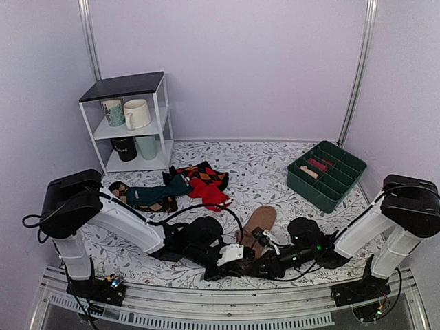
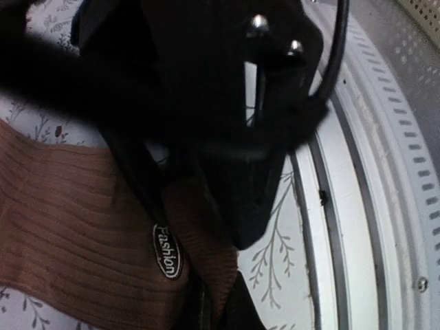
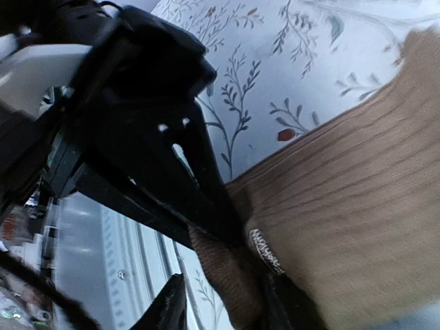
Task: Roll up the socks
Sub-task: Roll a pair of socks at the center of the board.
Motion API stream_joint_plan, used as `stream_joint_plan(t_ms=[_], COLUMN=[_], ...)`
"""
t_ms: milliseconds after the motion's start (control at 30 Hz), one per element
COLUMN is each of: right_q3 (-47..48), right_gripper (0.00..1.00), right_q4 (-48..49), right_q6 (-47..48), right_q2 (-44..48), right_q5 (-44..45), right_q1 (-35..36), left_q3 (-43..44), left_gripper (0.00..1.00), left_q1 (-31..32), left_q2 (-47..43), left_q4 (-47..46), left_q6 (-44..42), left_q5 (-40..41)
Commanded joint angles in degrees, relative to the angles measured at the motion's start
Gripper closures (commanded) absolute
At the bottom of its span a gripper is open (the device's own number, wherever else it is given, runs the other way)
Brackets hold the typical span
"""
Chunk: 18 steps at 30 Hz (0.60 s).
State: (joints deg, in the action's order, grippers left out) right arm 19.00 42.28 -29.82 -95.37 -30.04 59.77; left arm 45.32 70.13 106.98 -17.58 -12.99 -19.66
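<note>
Item: tan socks (image 1: 260, 221), ribbed knit, lay flat on the floral table cover (image 1: 275, 161), their near end between the two pincers and the rest running away from the fingertips toward the far side. Small oval label (image 2: 167, 251), lettered "Fashion", sat on the cloth just beside the tips of both pincers. Left pincer (image 2: 218, 311): reached in low from its own side, fingers drawn together and apparently gripping the socks' near end, the cloth narrowing into them. Right pincer (image 3: 230, 309): met the left one tip to tip over the same end; fingers parted, the sock's corner lay between them, one finger (image 3: 289, 309) against the cloth, the other finger (image 3: 170, 306) standing off with bare table cover showing in the gap. Red sock (image 1: 206, 189): well beyond the left pincer, toward the far wall. Dark teal and argyle socks (image 1: 155, 196): beside the red one, further out to the left pincer's side. White shelf unit (image 1: 127, 86) holding mugs (image 1: 136, 113): far corner on the left pincer's side. Green divided tray (image 1: 326, 175): well beyond the right pincer, out to its side.
</note>
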Motion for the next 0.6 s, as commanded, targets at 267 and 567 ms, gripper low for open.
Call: stream_joint_plan(t_ms=[267, 567], right_q3=[-12.31, -7.94], right_gripper=[0.54, 0.55], right_q4=[8.91, 8.79], right_q6=[25.65, 37.28], right_q2=[15.93, 6.77], right_q5=[21.3, 30.45], right_q1=[5.13, 15.18], left_q3=[2.57, 2.01], left_gripper=[1.0, 1.0], left_q1=[-6.68, -7.29], left_q2=[9.8, 10.15], left_q4=[16.35, 16.62], left_q6=[15.21, 15.19], left_q5=[-19.39, -19.77])
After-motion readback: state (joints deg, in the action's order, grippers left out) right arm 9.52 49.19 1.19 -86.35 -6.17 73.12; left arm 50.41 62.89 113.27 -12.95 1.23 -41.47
